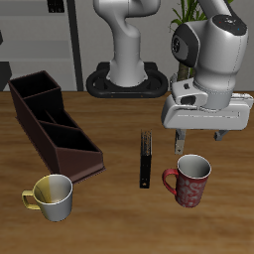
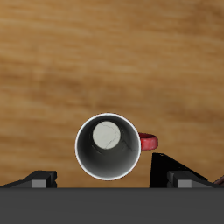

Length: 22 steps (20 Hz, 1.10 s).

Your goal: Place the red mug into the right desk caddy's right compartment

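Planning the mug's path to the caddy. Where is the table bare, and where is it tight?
Bare wood lies between the red mug and the upright black object, and between that and the caddy. It is tight where the yellow-and-white mug stands by the caddy's near end.

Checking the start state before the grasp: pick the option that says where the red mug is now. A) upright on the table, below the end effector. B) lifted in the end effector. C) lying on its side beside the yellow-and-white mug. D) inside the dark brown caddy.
A: the red mug stands upright on the table, under the end effector, which hovers above it without touching.
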{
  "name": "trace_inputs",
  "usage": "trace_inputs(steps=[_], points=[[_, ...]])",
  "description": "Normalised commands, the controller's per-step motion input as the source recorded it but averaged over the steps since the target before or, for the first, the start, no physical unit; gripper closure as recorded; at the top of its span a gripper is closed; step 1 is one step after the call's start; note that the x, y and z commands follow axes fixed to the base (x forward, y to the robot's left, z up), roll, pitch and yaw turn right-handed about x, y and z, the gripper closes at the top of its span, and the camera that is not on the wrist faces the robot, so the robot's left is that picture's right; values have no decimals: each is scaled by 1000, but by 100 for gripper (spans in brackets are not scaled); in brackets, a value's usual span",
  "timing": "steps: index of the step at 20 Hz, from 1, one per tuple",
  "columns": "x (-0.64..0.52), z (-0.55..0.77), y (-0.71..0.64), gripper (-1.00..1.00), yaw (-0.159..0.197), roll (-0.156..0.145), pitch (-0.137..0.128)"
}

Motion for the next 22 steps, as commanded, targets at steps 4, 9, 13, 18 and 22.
trace_inputs(steps=[4,9,13,18,22], points=[[-39,-268,175,-100,23,28,12],[-41,-215,246,-100,-2,35,20],[-83,-246,201,-100,51,33,6],[18,-224,176,-100,17,20,-2],[18,-353,157,-100,34,18,14]])
